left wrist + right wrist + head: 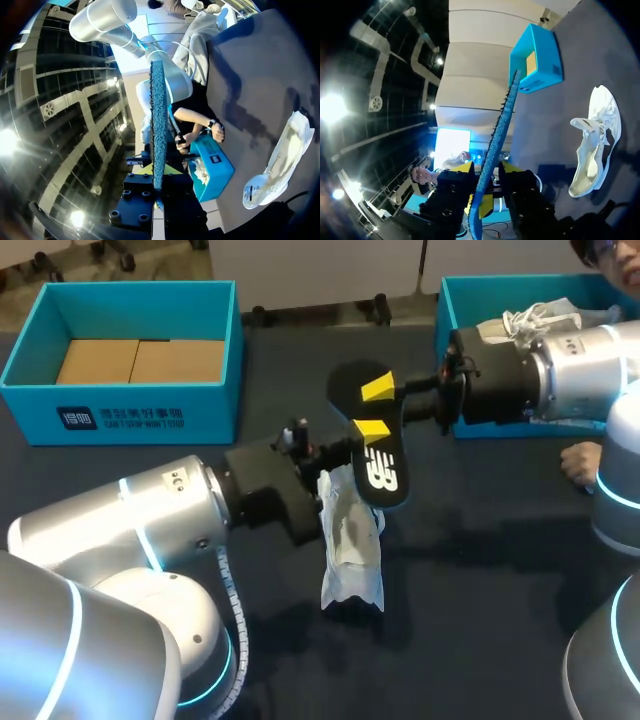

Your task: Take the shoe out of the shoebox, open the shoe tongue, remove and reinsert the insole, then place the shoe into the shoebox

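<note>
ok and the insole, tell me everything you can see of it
The insole is out of the shoe and held in the air over it. Its top face is black with a white logo, and its underside looks teal and rough. It stands on edge, pinched across its two faces by the right gripper and the left gripper, both shut on it.

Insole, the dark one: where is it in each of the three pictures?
Head view: insole at mid-table, just over the white shoe.
Left wrist view: edge-on blue strip between the left jaws.
Right wrist view: edge-on blue strip between the right jaws.
Shared landmark: the white shoe, in all three.
</note>
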Controlling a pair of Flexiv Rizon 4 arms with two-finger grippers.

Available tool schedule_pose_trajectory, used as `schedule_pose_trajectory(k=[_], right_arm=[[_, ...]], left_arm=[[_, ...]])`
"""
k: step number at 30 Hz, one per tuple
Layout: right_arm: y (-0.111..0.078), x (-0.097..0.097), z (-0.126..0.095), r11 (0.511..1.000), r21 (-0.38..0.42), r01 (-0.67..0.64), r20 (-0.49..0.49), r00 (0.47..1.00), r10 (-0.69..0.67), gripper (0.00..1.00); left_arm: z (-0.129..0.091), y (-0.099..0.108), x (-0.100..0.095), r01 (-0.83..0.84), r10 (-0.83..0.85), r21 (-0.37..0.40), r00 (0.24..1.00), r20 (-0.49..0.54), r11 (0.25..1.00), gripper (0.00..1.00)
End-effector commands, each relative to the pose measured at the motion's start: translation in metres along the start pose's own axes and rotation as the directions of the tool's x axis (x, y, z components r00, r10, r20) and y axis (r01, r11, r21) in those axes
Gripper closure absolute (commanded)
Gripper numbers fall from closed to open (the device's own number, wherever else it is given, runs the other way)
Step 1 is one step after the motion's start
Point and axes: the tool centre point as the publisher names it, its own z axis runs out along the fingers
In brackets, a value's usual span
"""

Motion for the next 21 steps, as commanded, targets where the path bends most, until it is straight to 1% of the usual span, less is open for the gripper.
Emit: schedule_pose_trajectory(k=[1,2,7,8,9,10,11,12,17,21], right_arm=[[0.001,-0.002,0.003,1.000,-0.002,0.002,-0.003,1.000,-0.002,0.83],[0.001,-0.002,0.003,1.000,-0.006,0.004,-0.002,1.000,-0.004,1.00],[0.003,-0.001,0.001,1.000,-0.009,0.011,0.003,1.000,-0.011,1.00],[0.004,-0.001,0.001,1.000,-0.008,0.012,0.003,1.000,-0.012,1.00],[0.005,0.000,0.000,1.000,-0.007,0.014,0.003,1.000,-0.014,1.00],[0.005,0.000,-0.001,1.000,-0.006,0.014,0.005,1.000,-0.014,1.00],[0.006,0.000,-0.002,1.000,-0.007,0.015,0.006,1.000,-0.015,1.00],[0.006,0.000,-0.003,1.000,-0.007,0.015,0.008,1.000,-0.015,1.00],[0.007,-0.002,-0.010,1.000,-0.013,0.017,0.010,1.000,-0.017,1.00],[0.008,-0.006,-0.017,1.000,-0.013,0.011,0.010,1.000,-0.011,1.00]], left_arm=[[0.008,-0.001,-0.002,-0.001,0.001,-0.005,1.000,-0.008,1.000,1.00],[0.008,-0.001,-0.002,0.000,0.000,-0.004,1.000,-0.009,1.000,1.00],[0.008,0.000,-0.001,0.001,-0.001,-0.003,1.000,-0.017,1.000,1.00],[0.008,0.000,0.000,0.001,-0.002,-0.004,1.000,-0.018,1.000,0.83],[0.008,0.001,0.000,0.002,-0.002,-0.005,1.000,-0.020,1.000,0.69],[0.007,0.001,0.000,0.003,-0.003,-0.007,1.000,-0.024,1.000,0.62],[0.007,0.002,0.000,0.002,-0.002,-0.007,1.000,-0.026,1.000,0.16],[0.006,0.002,0.000,0.004,-0.004,-0.008,1.000,-0.030,1.000,0.00],[0.000,0.006,0.001,0.015,-0.015,-0.001,0.998,-0.064,1.000,0.00],[-0.006,0.012,0.004,0.019,-0.018,0.005,0.994,-0.108,1.000,0.00]])
